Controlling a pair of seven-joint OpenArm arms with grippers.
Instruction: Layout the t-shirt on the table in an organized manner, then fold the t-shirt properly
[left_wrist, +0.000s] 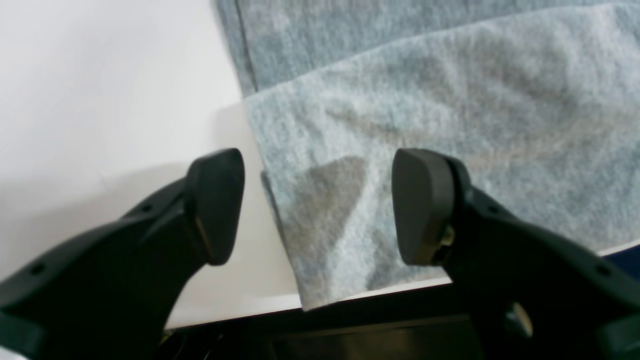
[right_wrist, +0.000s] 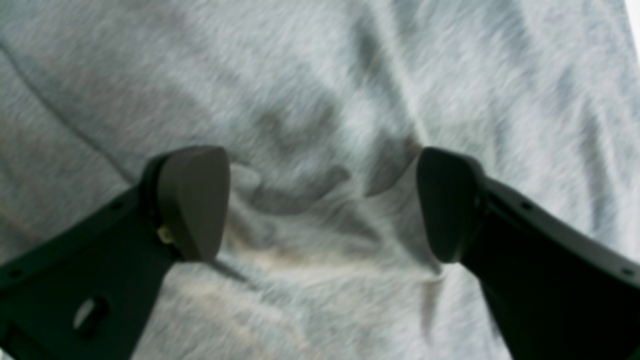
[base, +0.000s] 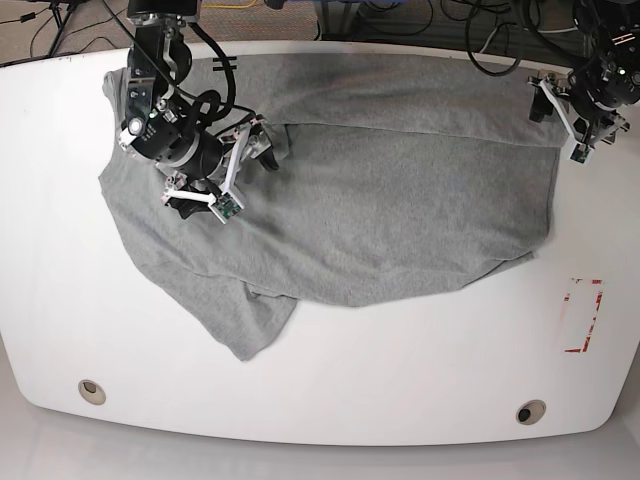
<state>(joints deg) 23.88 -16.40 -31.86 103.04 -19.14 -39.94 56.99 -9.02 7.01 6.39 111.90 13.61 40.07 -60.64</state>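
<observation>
The shirt (base: 340, 215) lies spread across the far half of the table (base: 330, 400), reaching from 9 to 3 o'clock, a sleeve trailing toward 7. My right claw (base: 225, 170) sits over the shirt at 10 o'clock. My left claw (base: 570, 110) hangs at 2 o'clock, by the shirt's corner at the table's edge.

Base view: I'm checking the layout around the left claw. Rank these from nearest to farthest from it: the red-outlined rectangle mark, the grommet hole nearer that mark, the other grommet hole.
From the left claw, at the table's far corner by the t-shirt's edge:
1. Red-outlined rectangle mark, same side, toward the front.
2. Grommet hole nearer the mark, at the front edge on that side.
3. Other grommet hole, at the opposite front corner.
</observation>
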